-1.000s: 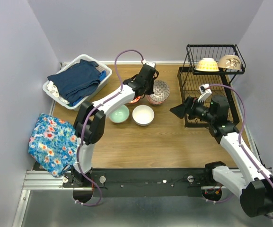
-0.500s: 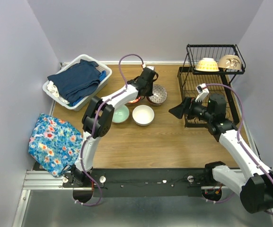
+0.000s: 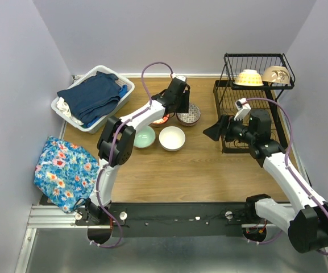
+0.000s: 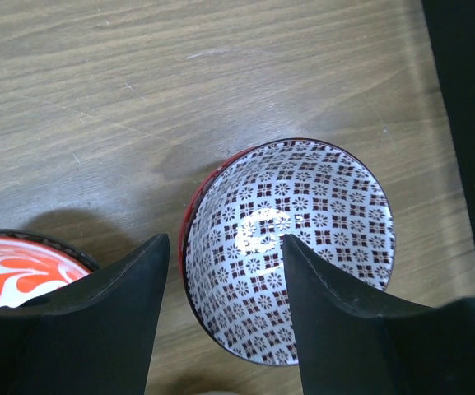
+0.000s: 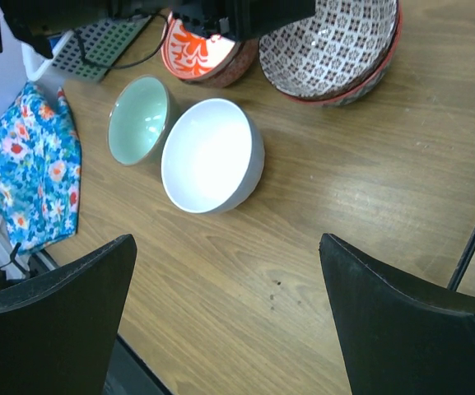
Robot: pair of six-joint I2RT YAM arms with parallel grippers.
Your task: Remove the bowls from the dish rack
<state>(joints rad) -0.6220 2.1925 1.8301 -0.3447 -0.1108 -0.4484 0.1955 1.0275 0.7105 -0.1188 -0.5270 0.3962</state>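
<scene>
Straddling rim: left claw (image 4: 225, 247) released, fingers apart around wall of dark patterned bowl (image 4: 319, 206), already down on desk (image 4: 138, 82).
Right claw (image 5: 226, 247): wide, empty.

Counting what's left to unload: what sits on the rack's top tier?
Two bowls: a yellow bowl and a beige bowl. The rack's lower tier is partly hidden behind the right arm.

At the far left corner of the wooden table (image 3: 198, 170) stands a white plastic basket (image 3: 128, 85), full of dark blue clothes (image 3: 92, 95). A blue flowered cloth (image 3: 64, 170) lies crumpled over the left edge.
</scene>
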